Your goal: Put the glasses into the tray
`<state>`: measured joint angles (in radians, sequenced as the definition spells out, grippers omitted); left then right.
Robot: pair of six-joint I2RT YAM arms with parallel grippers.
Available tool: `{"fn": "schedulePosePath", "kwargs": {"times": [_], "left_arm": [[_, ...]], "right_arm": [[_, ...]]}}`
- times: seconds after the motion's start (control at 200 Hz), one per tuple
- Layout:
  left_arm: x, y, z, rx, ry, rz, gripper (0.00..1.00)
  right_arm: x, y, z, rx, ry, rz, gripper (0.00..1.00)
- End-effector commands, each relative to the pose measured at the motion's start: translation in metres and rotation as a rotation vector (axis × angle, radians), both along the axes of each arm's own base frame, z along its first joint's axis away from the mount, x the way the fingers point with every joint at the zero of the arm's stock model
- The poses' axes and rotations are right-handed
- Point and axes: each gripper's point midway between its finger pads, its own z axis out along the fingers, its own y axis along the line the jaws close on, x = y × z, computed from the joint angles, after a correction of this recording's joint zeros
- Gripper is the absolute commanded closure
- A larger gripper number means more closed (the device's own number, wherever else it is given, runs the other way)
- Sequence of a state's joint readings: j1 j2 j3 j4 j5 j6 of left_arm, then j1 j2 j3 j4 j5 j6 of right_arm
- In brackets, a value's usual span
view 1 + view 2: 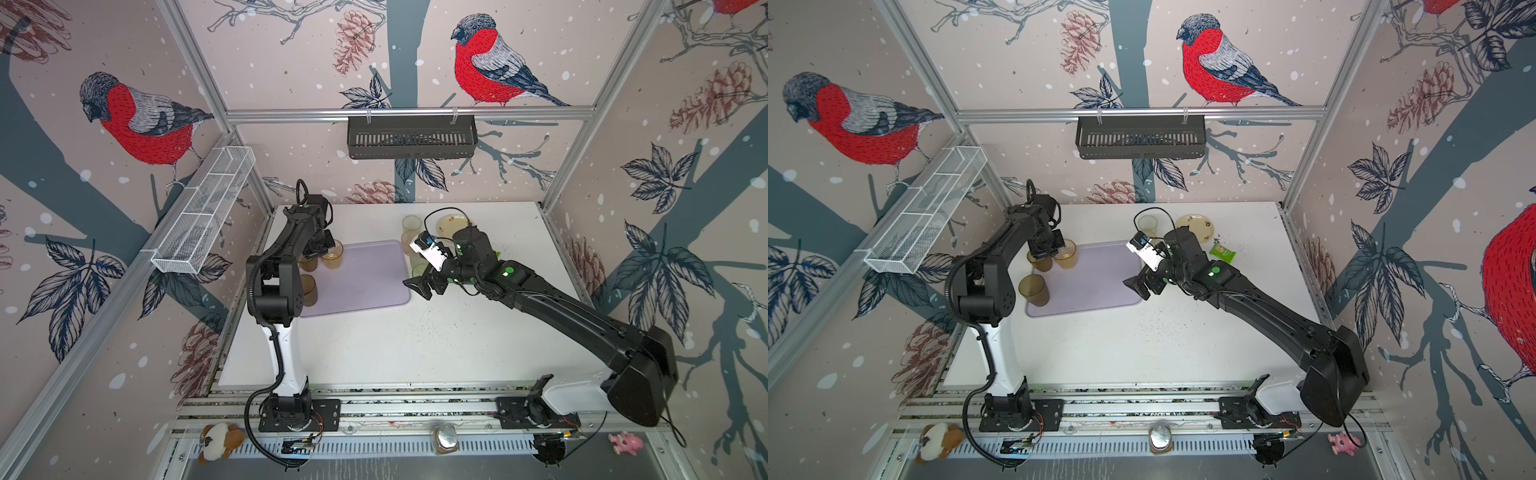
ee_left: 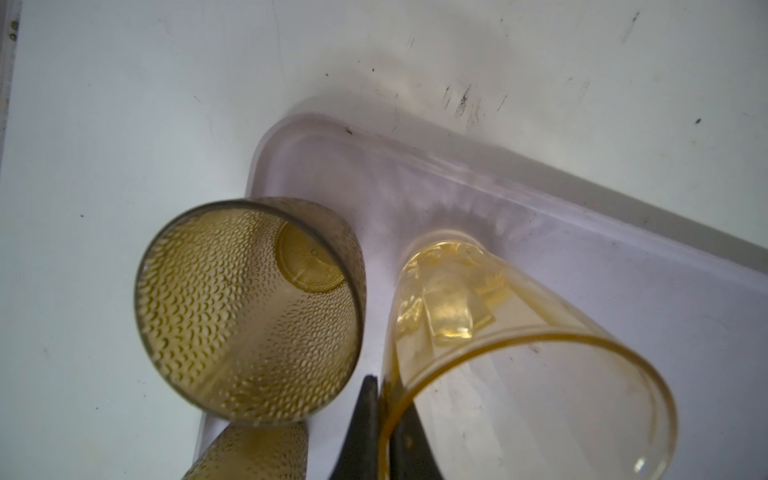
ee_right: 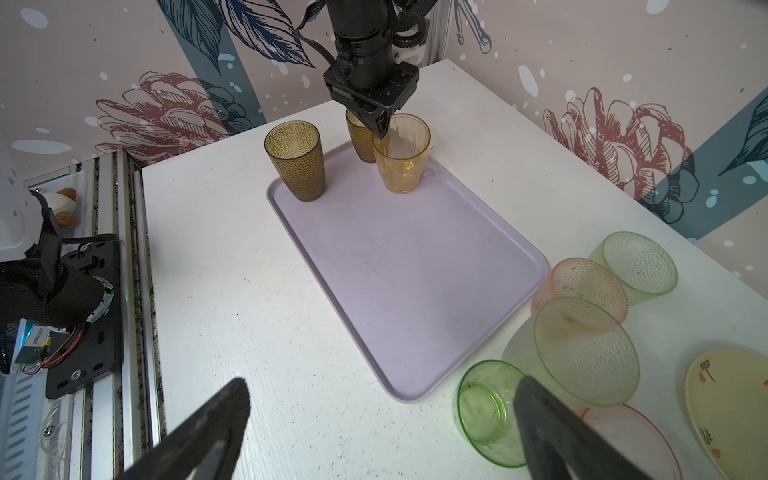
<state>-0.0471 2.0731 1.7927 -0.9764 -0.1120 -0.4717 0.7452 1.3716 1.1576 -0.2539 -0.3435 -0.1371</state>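
Two brown glasses [image 3: 297,162] stand upright on the tray [image 3: 415,270], along its left edge. Left tool [image 3: 381,126] is pinched on the rim of the amber glass [image 3: 401,160], upright in the tray's far left corner, just beside one brown glass. Right tool [image 3: 382,388] is spread wide, holding nothing, at the tray's right edge. Green glass [image 3: 486,411], pale glasses [image 3: 582,353] and pink glasses [image 3: 582,286] are bunched on the counter [image 3: 249,291] right of the tray. Cream plate [image 3: 731,415] is farther right.

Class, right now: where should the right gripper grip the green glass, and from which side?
Probably the rim of the green glass, from above on the tray side, one finger inside: it stands mouth-up, a pale glass crowding the other side.
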Motion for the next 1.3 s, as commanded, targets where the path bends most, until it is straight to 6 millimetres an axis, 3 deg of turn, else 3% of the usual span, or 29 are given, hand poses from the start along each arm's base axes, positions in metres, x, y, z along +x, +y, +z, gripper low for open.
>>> {"fn": "schedulePosePath", "kwargs": {"times": [0.0, 1.296], "left_arm": [[-0.0019, 0.0025, 0.0015, 0.011, 0.002, 0.001, 1.00], [0.0020, 0.0024, 0.0055, 0.007, -0.012, 0.005, 0.84]], "right_arm": [[-0.0007, 0.0014, 0.0066, 0.015, -0.026, 0.012, 0.00], [0.0014, -0.0039, 0.0133, 0.019, -0.061, -0.015, 0.01]]}}
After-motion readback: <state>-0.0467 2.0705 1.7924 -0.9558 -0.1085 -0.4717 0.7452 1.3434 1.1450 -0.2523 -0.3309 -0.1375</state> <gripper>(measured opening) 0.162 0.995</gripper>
